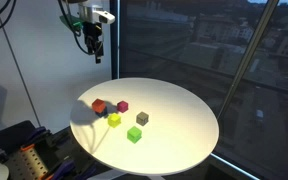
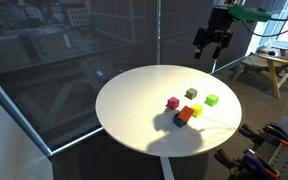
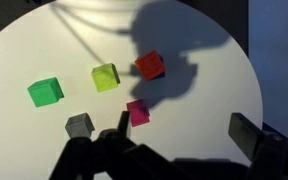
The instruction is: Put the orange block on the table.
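Orange block (image 3: 149, 66) sits on a dark blue block beside the yellow block (image 3: 105, 77); gripper (image 1: 95, 55) hangs high above, fingers spread, empty.

Just going over colours here. Seeing a plain white-cream top on the large round table (image 1: 179, 100), reading grey under a broad dark shadow in the wrist view. Spotting a small orange-red cube (image 3: 149, 66), looking solid and bright. Also catching a small magenta-pink cube (image 3: 137, 112), a small yellow cube (image 3: 105, 77) leaning a bit lime in the wrist view, a small bright green cube (image 3: 45, 92) and a small dull grey cube (image 3: 79, 124). Finding every cube single-coloured on each visible face. Noticing a black gripper (image 1: 95, 56), plus teal-green showing on the robot arm (image 2: 249, 14) in an exterior view.
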{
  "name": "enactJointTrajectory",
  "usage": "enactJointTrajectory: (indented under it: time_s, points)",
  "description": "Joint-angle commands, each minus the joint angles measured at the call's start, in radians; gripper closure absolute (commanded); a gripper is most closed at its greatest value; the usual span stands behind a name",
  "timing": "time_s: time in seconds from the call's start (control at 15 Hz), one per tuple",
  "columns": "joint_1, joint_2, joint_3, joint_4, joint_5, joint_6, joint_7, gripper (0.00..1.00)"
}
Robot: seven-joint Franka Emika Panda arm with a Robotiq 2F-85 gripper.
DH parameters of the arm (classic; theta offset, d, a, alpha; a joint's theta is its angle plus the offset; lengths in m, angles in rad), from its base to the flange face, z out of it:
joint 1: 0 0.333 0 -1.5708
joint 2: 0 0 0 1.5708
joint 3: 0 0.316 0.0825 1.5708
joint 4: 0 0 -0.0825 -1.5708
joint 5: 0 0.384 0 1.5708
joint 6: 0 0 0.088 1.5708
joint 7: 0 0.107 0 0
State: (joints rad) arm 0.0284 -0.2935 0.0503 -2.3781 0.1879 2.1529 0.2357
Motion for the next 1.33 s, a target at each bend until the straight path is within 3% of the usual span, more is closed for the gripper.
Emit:
enactJointTrajectory:
  time_s: [0.0,0.87,1.27]
  points:
    - [-0.002,-0.001,0.001,0.003,0.000,-0.002,0.000,0.00]
    - [-0.015,0.024,-0.002,0.077,-0.021,-0.037,0.014,0.00]
    - [-0.022,0.074,0.011,0.182,-0.135,-0.130,0.023,0.00]
